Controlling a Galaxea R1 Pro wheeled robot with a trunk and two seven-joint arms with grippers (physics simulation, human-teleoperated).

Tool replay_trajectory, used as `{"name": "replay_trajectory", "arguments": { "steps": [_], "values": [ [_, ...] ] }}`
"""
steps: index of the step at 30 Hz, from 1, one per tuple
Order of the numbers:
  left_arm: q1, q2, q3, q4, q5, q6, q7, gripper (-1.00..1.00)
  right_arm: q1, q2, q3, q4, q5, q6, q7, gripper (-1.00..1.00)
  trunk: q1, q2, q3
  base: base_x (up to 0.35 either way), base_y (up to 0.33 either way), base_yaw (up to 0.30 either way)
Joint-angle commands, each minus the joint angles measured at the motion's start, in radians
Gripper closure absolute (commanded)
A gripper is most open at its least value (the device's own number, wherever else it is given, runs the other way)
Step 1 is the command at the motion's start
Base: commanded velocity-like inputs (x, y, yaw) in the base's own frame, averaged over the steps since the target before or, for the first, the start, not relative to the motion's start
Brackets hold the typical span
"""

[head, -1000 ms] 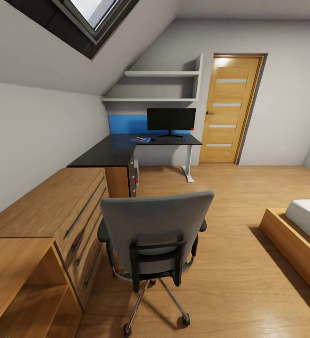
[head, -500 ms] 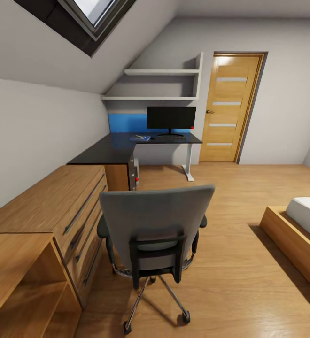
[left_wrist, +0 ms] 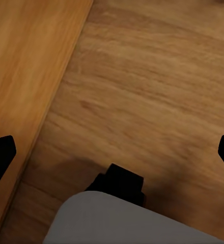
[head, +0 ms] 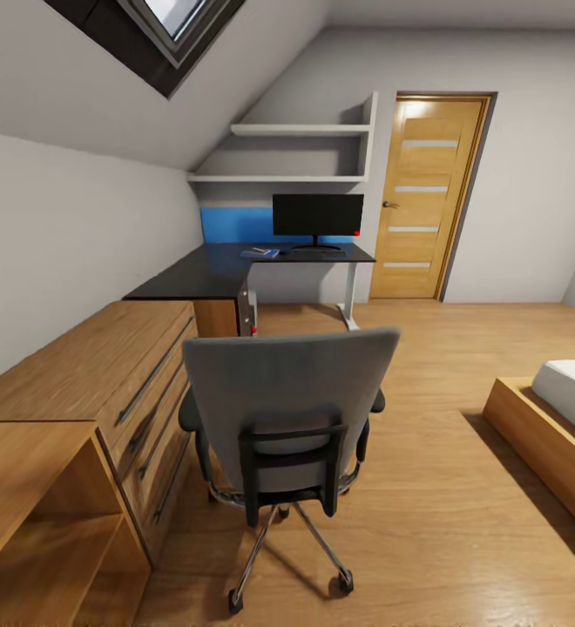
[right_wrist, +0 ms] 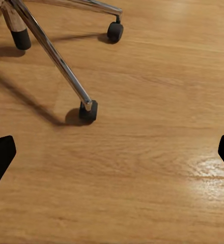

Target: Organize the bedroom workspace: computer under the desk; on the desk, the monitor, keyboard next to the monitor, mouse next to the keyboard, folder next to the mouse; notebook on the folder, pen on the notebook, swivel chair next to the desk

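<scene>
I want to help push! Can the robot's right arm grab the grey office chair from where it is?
Probably, but not instantly. The grey upholstered swivel chair stands close ahead, backrest facing the robot, nothing between. The right gripper hangs open above bare wood floor beside the chrome base.

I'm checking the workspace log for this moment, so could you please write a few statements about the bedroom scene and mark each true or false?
1. The swivel chair stands on the wood floor, apart from the desk. True.
2. The monitor lies on the floor. False: it stands upright on the desk.
3. The wooden door is shut. True.
4. The right gripper holds a chair castor. False: its fingertips are spread wide, with nothing between them.
5. A blue folder lies on the desk. True.
</scene>
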Motion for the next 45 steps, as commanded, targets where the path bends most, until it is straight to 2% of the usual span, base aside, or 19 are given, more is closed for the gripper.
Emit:
{"name": "replay_trajectory", "arguments": {
  "steps": [1, 15, 18, 19, 21, 22, 23, 24, 25, 26, 27, 28, 29, 30, 32, 35, 38, 39, 45],
  "values": [
    [-0.001, 0.000, -0.006, 0.000, 0.006, -0.003, 0.005, -1.00, 0.000, 0.001, 0.009, 0.001, -0.001, -0.001, -0.008, -1.00, 0.004, -0.008, -0.004, 0.000, 0.000, 0.000],
    [-0.001, 0.002, -0.005, 0.000, 0.006, 0.001, 0.006, -1.00, 0.000, 0.000, 0.008, -0.001, 0.000, -0.002, -0.009, -1.00, 0.057, -0.106, -0.048, 0.000, 0.000, 0.000],
    [-0.006, 0.005, -0.005, -0.035, 0.007, 0.010, 0.007, -1.00, 0.000, -0.009, 0.004, -0.003, 0.000, -0.005, -0.008, -1.00, 0.069, -0.127, -0.057, 0.000, 0.000, 0.000],
    [-0.017, 0.006, -0.004, -0.105, 0.009, 0.024, 0.009, -1.00, 0.000, -0.031, 0.002, -0.014, -0.001, -0.007, -0.007, -1.00, 0.073, -0.134, -0.061, 0.000, 0.000, 0.000],
    [-0.021, 0.006, -0.004, -0.144, 0.009, 0.044, 0.010, -1.00, -0.002, -0.044, 0.001, -0.027, -0.001, -0.007, -0.008, -1.00, 0.080, -0.148, -0.067, 0.000, 0.000, 0.000],
    [-0.038, 0.006, -0.004, -0.225, 0.008, 0.112, 0.011, -1.00, -0.009, -0.067, -0.001, -0.069, -0.004, -0.001, -0.010, -1.00, 0.084, -0.155, -0.070, 0.000, 0.000, 0.000],
    [-0.070, 0.004, -0.004, -0.278, 0.008, 0.179, 0.011, -1.00, -0.030, -0.086, -0.002, -0.095, -0.009, 0.007, -0.013, -1.00, 0.088, -0.162, -0.073, 0.000, 0.000, 0.000],
    [-0.083, 0.004, -0.003, -0.293, 0.007, 0.202, 0.011, -1.00, -0.042, -0.093, -0.003, -0.101, -0.013, 0.013, -0.015, -1.00, 0.092, -0.169, -0.076, 0.000, 0.000, 0.000],
    [-0.133, 0.003, -0.003, -0.325, 0.007, 0.269, 0.012, -1.00, -0.088, -0.108, -0.005, -0.113, -0.030, 0.045, -0.020, -1.00, 0.096, -0.176, -0.079, 0.000, 0.000, 0.000],
    [-0.154, 0.003, -0.003, -0.332, 0.008, 0.292, 0.013, -1.00, -0.105, -0.112, -0.005, -0.115, -0.037, 0.062, -0.021, -1.00, 0.100, -0.183, -0.083, 0.000, 0.000, 0.000],
    [-0.201, 0.003, -0.003, -0.341, 0.008, 0.335, 0.013, -1.00, -0.143, -0.117, -0.006, -0.119, -0.051, 0.102, -0.022, -1.00, 0.103, -0.190, -0.086, 0.000, 0.000, 0.000],
    [-0.201, 0.003, -0.003, -0.341, 0.008, 0.335, 0.013, -1.00, -0.143, -0.117, -0.006, -0.119, -0.051, 0.102, -0.022, -1.00, 0.107, -0.197, -0.089, 0.000, 0.000, 0.000],
    [-0.274, 0.003, -0.003, -0.347, 0.010, 0.399, 0.015, -1.00, -0.204, -0.124, -0.006, -0.121, -0.065, 0.191, -0.022, -1.00, 0.111, -0.204, -0.092, 0.000, 0.000, 0.000],
    [-0.295, 0.003, -0.003, -0.348, 0.010, 0.416, 0.017, -1.00, -0.224, -0.127, -0.006, -0.122, -0.068, 0.222, -0.021, -1.00, 0.115, -0.211, -0.095, 0.000, 0.000, 0.000],
    [-0.363, 0.003, -0.003, -0.350, 0.012, 0.473, 0.024, -1.00, -0.300, -0.137, -0.007, -0.125, -0.074, 0.336, -0.017, -1.00, 0.123, -0.225, -0.101, 0.000, 0.000, 0.000],
    [-0.420, -0.003, -0.001, -0.351, 0.015, 0.522, 0.028, -1.00, -0.381, -0.143, -0.007, -0.128, -0.077, 0.418, -0.016, -1.00, 0.134, -0.246, -0.111, 0.000, 0.000, 0.000],
    [-0.442, -0.019, 0.000, -0.352, 0.026, 0.537, 0.030, -1.00, -0.430, -0.150, -0.007, -0.127, -0.077, 0.440, -0.016, -1.00, 0.146, -0.267, -0.120, 0.000, 0.000, 0.000],
    [-0.455, -0.031, 0.000, -0.352, 0.054, 0.543, 0.031, -1.00, -0.465, -0.162, -0.007, -0.129, -0.079, 0.448, -0.015, -1.00, 0.149, -0.274, -0.123, 0.000, 0.000, 0.000],
    [-0.461, -0.033, 0.000, -0.351, 0.104, 0.544, 0.030, -1.00, -0.504, -0.165, -0.007, -0.132, -0.081, 0.452, -0.015, -1.00, 0.172, -0.316, -0.142, 0.000, 0.000, 0.000]
  ]
}}
